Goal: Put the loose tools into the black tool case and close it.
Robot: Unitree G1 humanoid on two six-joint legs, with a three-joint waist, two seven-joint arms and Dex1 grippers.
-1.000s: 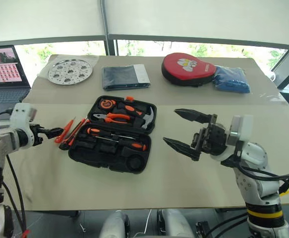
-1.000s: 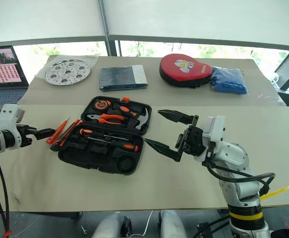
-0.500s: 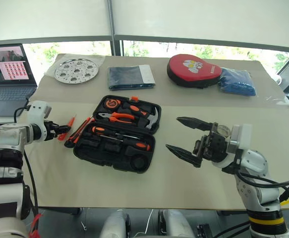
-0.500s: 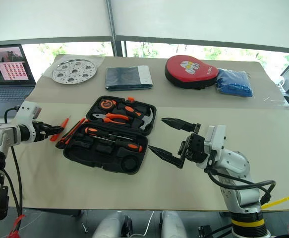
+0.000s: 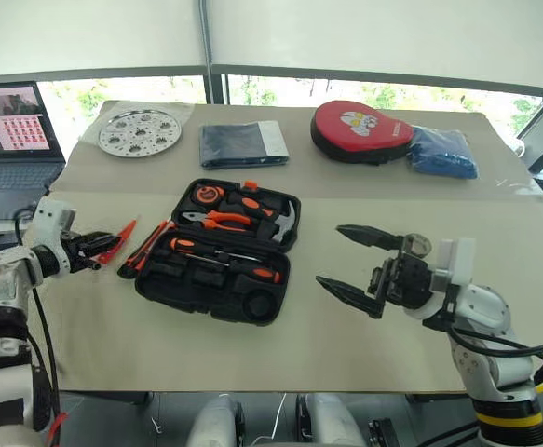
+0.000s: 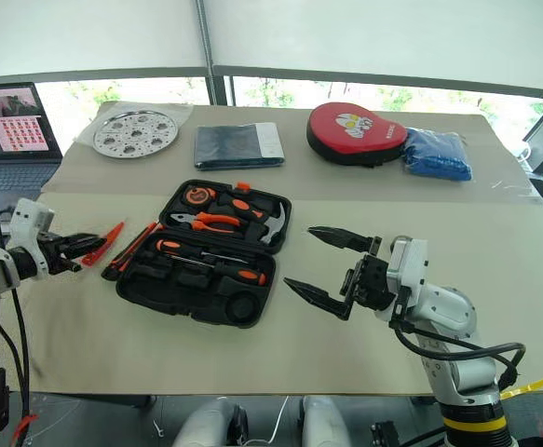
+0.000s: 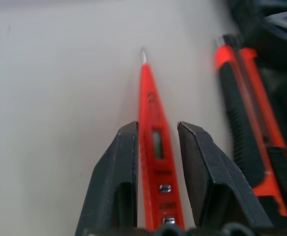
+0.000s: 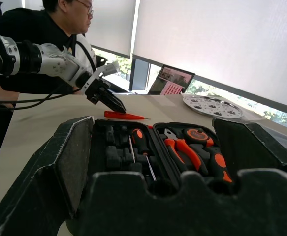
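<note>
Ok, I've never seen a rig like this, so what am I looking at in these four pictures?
It is a two-armed humanoid robot at a table. The two wide pictures come from cameras in its head, looking down over its arms. The two close ones come from a camera on each wrist. An open black tool case sits in the middle, with a knife beside it. Further back lie a metal plate, a cloth, a red pouch and a blue bag; a laptop stands at the left. The left hand is at a slim orange screwdriver; I cannot tell whether it grips it. The right hand is open and empty. A person stands behind the left arm.
</note>
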